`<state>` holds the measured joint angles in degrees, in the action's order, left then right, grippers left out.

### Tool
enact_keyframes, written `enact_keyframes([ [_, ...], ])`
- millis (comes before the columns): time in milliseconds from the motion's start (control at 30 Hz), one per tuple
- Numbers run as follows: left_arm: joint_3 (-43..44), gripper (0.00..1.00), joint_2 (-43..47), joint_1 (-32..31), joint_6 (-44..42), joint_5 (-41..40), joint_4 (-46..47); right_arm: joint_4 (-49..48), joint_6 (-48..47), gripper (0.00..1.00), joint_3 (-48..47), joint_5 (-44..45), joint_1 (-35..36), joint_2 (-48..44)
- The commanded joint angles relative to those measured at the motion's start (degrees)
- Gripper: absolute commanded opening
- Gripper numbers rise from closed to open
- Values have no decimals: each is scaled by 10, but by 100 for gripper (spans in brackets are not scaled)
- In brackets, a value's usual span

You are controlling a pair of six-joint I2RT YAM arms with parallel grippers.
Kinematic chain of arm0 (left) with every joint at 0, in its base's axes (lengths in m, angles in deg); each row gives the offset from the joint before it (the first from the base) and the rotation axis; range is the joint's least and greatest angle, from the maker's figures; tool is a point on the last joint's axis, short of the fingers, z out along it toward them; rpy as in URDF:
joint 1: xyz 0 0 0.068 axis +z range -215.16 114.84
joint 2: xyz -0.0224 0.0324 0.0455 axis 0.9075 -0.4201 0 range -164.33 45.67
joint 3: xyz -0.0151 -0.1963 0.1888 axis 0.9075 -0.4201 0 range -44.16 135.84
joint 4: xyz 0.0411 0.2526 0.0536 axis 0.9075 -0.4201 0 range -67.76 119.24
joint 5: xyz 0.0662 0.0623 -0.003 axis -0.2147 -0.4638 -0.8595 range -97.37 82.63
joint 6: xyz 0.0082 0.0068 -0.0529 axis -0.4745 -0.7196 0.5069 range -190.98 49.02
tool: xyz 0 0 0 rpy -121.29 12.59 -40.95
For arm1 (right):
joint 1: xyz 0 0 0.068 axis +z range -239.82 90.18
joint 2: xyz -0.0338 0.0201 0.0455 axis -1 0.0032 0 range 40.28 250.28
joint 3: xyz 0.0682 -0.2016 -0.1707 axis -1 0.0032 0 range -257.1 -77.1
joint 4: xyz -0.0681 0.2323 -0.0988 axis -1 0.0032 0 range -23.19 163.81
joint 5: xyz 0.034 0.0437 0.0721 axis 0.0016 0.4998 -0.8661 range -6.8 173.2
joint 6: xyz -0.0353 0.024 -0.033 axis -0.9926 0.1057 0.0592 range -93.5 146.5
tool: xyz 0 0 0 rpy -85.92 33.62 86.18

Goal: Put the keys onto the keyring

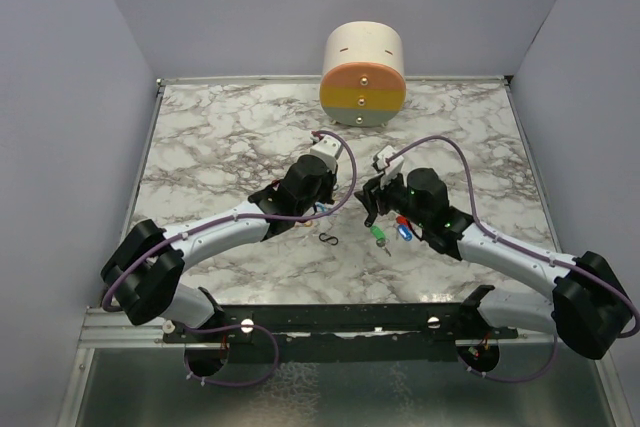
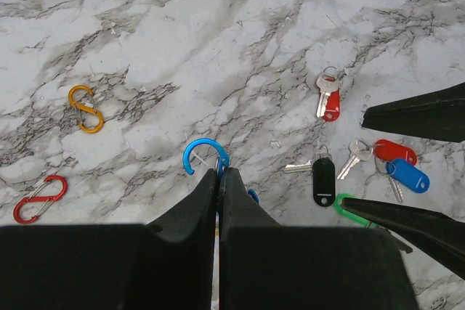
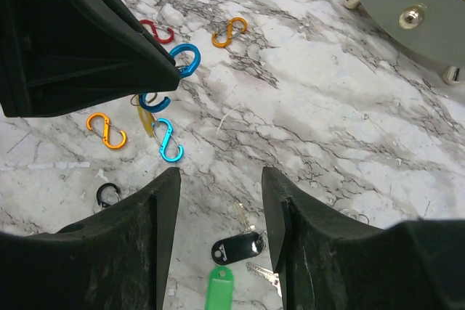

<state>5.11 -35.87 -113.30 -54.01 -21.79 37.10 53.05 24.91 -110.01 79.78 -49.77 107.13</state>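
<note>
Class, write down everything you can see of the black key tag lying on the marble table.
The black key tag is a flat, rounded oblong, plastic by its look, with a small pale mark near one end. A thin metal ring at the other end carries a short silver key. The tag lies flat on the marble table. Nothing holds it. A green tag lies close by its marked end.

Marble-look table (image 2: pixel 218 34); metal keys (image 2: pixel 323 178) w/ plastic tags

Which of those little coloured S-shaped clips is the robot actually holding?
The blue clip, pinched at the tips of the shut left gripper; the orange clip and red clip lie loose, apart from it.
</note>
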Motion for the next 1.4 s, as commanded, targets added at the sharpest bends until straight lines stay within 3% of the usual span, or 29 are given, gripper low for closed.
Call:
enact_keyframes([
  [0,10,0,18,-3,-5,-19,-6,-14,22,50,0,37,3,-5],
  [433,19,0,13,-3,8,11,-2,-28,24,50,-18,-73,3,43],
  [767,28,0,17,-4,20,56,-1,-112,3,54,12,-156,3,49],
  [1367,28,0,41,-6,22,79,-2,-190,-12,53,29,-179,3,95],
])
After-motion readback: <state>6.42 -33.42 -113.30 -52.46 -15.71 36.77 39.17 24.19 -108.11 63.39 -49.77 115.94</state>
